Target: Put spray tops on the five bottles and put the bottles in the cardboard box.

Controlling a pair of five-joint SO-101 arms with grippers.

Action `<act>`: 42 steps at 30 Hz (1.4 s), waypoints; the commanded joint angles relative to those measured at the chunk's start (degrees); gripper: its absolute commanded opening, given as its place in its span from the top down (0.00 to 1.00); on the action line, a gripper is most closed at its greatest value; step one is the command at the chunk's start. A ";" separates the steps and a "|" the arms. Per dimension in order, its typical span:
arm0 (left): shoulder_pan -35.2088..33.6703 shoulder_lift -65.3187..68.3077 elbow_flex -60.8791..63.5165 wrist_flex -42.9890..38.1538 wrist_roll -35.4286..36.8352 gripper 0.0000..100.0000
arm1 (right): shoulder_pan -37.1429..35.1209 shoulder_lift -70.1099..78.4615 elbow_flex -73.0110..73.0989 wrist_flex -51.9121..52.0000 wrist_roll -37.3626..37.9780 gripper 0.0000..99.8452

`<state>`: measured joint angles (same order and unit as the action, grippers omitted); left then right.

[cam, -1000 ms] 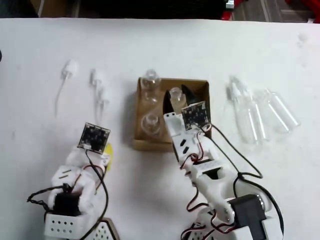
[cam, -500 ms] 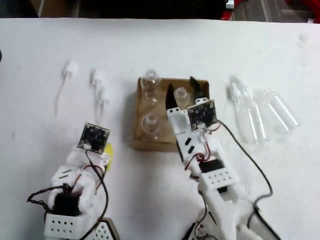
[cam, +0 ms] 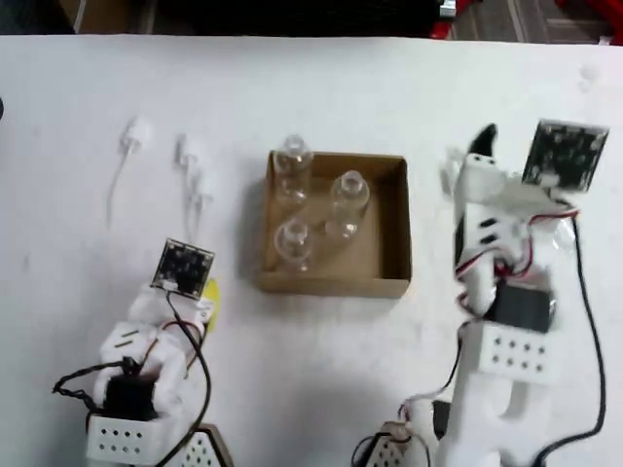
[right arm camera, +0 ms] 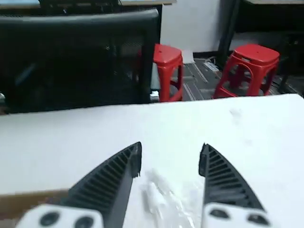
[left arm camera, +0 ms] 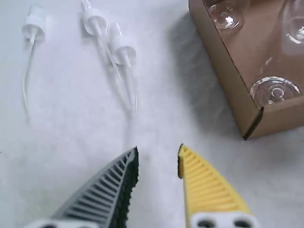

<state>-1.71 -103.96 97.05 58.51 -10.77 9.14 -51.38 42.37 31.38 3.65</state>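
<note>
The cardboard box (cam: 389, 255) sits mid-table with three clear bottles upright inside, bare-necked: (cam: 292, 156), (cam: 348, 192), (cam: 292, 240). Three loose spray tops (cam: 136, 131), (cam: 188, 151), (cam: 200, 201) lie left of the box. In the left wrist view they are spray tops (left arm camera: 33, 26), (left arm camera: 92, 21), (left arm camera: 121, 47), with the box (left arm camera: 228, 80) beside them. My left gripper (left arm camera: 158, 156) is open over bare table, short of the tops. My right gripper (right arm camera: 170, 159) is open above a clear bottle (right arm camera: 159, 199) lying right of the box. In the high view the right gripper (cam: 485, 144) covers most of those bottles.
The right arm's body (cam: 501, 292) stands over the table right of the box. The table's far edge (right arm camera: 142, 107) has a black chair and red stools behind it. White tabletop stretches beyond the box and between the arms.
The right gripper let go of a bottle standing in the box, lifted out and swung right, over the bottles lying beside the box. The left arm stayed put.
</note>
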 commanded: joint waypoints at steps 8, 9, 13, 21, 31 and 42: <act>0.66 -0.40 -0.18 0.44 -0.70 0.87 | 3.56 38.37 -34.29 28.62 16.18 0.82; 0.57 -0.40 -0.18 0.44 -0.70 0.87 | 3.82 42.42 -38.33 31.25 16.18 0.82; 0.57 -0.40 -0.18 0.44 -0.70 0.87 | 4.88 60.18 -56.09 41.89 16.18 0.82; 0.57 -0.40 -0.18 0.44 -0.70 0.87 | 6.20 92.18 -95.38 59.82 16.62 0.82; 0.66 -0.40 -0.18 0.44 -0.70 0.87 | 7.16 117.41 -127.91 67.12 16.70 0.82; 0.66 -0.40 -0.18 0.44 -0.70 0.87 | 8.13 119.78 -126.15 67.38 22.68 0.91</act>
<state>-1.71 -103.96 97.05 58.51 -10.77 16.35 69.41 -82.90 97.05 22.55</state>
